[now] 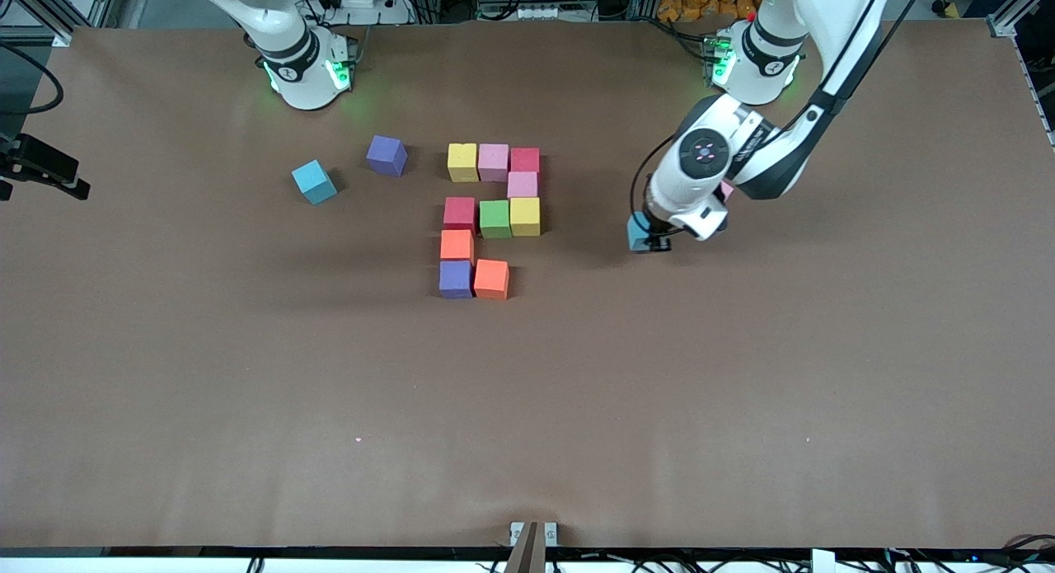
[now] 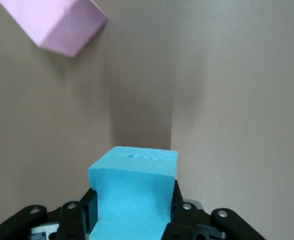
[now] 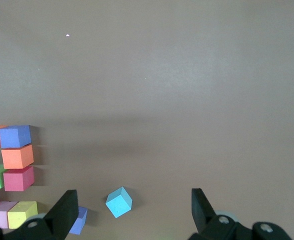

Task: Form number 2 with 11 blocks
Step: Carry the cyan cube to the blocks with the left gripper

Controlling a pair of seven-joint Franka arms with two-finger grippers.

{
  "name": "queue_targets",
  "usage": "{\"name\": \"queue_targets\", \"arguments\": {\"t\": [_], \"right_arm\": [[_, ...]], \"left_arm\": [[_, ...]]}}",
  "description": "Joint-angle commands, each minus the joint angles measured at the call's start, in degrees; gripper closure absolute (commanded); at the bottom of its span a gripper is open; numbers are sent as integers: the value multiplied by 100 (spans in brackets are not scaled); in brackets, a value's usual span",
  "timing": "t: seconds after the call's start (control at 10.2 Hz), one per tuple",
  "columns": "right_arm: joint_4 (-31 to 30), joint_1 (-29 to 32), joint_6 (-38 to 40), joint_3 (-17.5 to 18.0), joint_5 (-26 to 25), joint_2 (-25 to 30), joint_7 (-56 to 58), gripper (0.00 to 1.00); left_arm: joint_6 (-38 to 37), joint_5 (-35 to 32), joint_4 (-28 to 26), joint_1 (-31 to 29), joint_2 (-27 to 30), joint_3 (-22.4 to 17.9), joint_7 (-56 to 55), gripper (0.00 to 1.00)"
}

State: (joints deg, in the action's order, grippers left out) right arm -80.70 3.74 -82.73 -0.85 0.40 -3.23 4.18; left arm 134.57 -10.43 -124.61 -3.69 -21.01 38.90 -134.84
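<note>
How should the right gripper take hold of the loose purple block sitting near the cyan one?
Come straight down on the loose purple block from above and close the fingers on two opposite flat side faces. It rests flat, clear of the cyan block and the number 2, so all sides are free. It sits turned, so rotate the open right gripper to match its faces.

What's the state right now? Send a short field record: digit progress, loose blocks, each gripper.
digit: number 2 holds ten blocks; bottom row has purple and orange, one cube short
loose blocks: cyan block and purple block toward the right arm's end; pink block near the left arm
left gripper: shut on held cyan block
right gripper: open, waiting
</note>
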Motion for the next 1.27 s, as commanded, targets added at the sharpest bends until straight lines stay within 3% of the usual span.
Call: {"name": "queue_targets", "arguments": {"t": [0.0,0.2,0.49,0.68,1.17], "right_arm": [[37,74,55,68,-22,7,74,0],[45,91,55,68,-31,16,74,0],[54,83,55,68,-31,16,74,0],[54,91,55,68,-40,16,74,0],[54,91,47,68,-40,16,74,0]], "left_arm": [[-754,-335,1390,385,-981,-14,-24,90],[-1116,-433,2332,963,-1544,-275,-121,90],[-1214,-328,3406,2509,-2072,-1618,-306,90],[-1214,-223,3881,3117,-2310,-2095,-463,90],[-1187,-213,4533,3489,-2715,-2237,-640,89]]}}
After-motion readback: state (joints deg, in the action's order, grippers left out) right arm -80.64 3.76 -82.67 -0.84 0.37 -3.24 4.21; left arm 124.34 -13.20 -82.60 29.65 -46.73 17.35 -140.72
